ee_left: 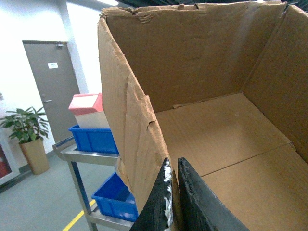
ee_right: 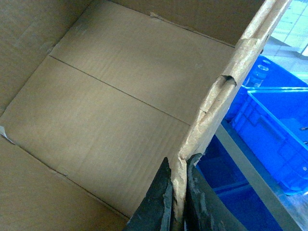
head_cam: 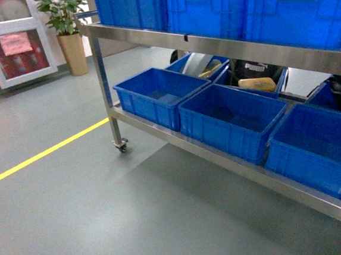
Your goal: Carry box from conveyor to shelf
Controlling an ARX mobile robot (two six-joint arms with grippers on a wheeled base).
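I am pinching both torn side walls of the big brown cardboard box (ee_left: pixel 226 125) with my left jaws (ee_left: pixel 174 202) and right jaws (ee_right: pixel 179 204), so it is hanging level near the steel shelf (head_cam: pixel 211 43) of blue bins (head_cam: pixel 232 119).

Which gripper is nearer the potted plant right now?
Left, probably. The left gripper pinches the box wall with the potted plant visible beyond it; the right gripper clamps the opposite wall, beside blue bins.

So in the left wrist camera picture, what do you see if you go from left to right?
Potted plant → grey door → red-and-white bin atop a blue bin → torn wall of the cardboard box pinched by the left fingers → the box's empty inside.
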